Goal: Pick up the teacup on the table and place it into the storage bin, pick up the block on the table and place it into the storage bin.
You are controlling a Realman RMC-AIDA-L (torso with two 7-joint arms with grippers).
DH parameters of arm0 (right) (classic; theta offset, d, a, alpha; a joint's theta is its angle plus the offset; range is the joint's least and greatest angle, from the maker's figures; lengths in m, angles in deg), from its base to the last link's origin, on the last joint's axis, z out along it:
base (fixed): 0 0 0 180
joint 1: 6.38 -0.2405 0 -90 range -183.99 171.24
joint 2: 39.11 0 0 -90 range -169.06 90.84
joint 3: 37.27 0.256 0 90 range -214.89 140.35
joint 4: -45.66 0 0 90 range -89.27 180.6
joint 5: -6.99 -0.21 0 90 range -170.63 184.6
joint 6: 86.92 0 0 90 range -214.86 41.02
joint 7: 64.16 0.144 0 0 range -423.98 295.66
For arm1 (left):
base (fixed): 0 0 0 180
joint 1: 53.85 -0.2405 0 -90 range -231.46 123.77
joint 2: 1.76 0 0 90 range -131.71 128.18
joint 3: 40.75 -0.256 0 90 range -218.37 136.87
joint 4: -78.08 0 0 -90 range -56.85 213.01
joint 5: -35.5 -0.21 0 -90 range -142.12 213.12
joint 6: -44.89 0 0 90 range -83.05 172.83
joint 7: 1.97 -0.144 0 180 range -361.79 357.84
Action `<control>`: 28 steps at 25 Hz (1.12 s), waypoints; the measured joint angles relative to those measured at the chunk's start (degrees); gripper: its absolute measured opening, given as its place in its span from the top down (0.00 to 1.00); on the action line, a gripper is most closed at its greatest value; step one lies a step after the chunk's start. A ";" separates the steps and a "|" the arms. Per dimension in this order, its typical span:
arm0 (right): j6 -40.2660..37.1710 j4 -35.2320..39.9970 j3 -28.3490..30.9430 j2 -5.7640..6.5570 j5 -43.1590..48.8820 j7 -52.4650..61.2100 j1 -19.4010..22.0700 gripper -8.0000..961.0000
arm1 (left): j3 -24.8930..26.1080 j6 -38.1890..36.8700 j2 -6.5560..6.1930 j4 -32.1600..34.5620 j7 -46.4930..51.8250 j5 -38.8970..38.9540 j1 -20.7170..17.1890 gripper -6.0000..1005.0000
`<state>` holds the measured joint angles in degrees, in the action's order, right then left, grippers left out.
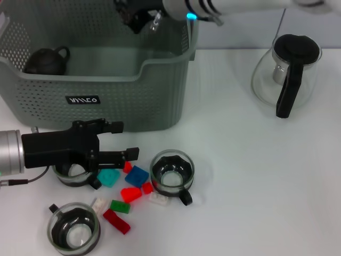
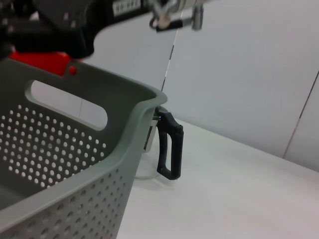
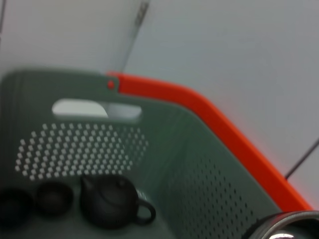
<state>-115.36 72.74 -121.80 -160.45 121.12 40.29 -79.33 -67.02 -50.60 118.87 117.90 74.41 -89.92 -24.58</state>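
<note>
Both jaws unclear — left gripper [image 1: 114,154] hides one teacup [image 1: 72,174], perhaps.

A lab-style test bench: bare white table [image 1: 256,176], plain white wall panels [image 2: 249,64], staged toy blocks [image 1: 128,194]

You get bright, even light from overhead in the head view, with soft short shadows under the storage bin [image 1: 106,85] and the glass jug [image 1: 287,69]. The white table [image 1: 256,186] looks a little washed out. Your right wrist view is blurred throughout; the left wrist view is sharp.
</note>
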 joint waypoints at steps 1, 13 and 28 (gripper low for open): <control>1.15 -0.43 -1.75 -0.03 -1.14 0.00 0.20 0.93 | 0.00 0.00 -0.06 0.00 -0.03 0.00 0.05 0.14; 4.80 -1.76 -9.48 -0.04 -5.54 -0.03 2.21 0.92 | -0.01 -0.14 0.12 0.00 -0.08 0.00 0.09 0.14; 4.95 -1.91 -10.54 -0.19 -5.50 0.05 3.02 0.91 | 0.00 -0.14 0.13 0.00 -0.10 0.00 0.00 0.14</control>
<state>-110.41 70.83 -132.34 -160.64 115.62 40.34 -76.31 -67.02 -50.74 119.00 117.90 74.31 -89.92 -24.58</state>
